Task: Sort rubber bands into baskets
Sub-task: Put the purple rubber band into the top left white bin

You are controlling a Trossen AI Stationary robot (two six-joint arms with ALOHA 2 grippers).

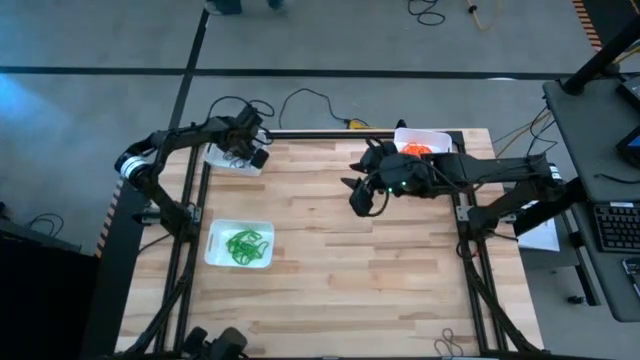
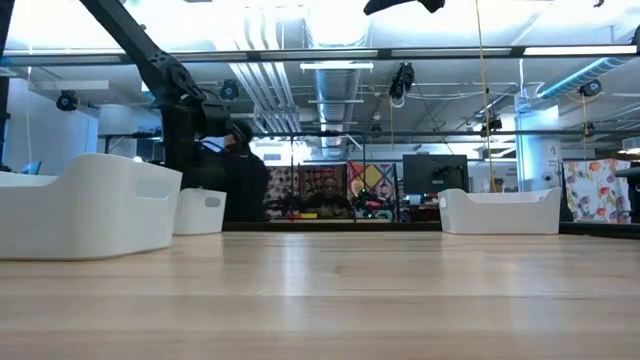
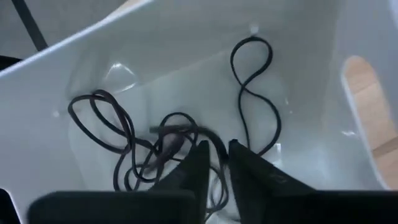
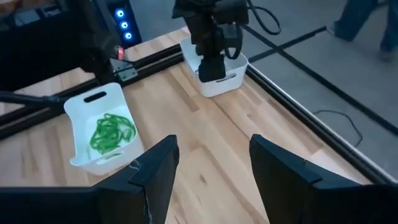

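Now the left end effector (image 3: 214, 163), fingers barely parted, sits in the far basket (image 3: 311, 87) over the dark bands (image 3: 168, 146); widen fully before lifting. Right end effector (image 4: 211, 165) hovers open and empty above the worktop (image 1: 330, 260).

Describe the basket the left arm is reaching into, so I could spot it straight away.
Look at the wooden table from above and go to its far left corner. There a small white basket sits under the left gripper. It alone holds dark rubber bands; the others hold green and orange ones.
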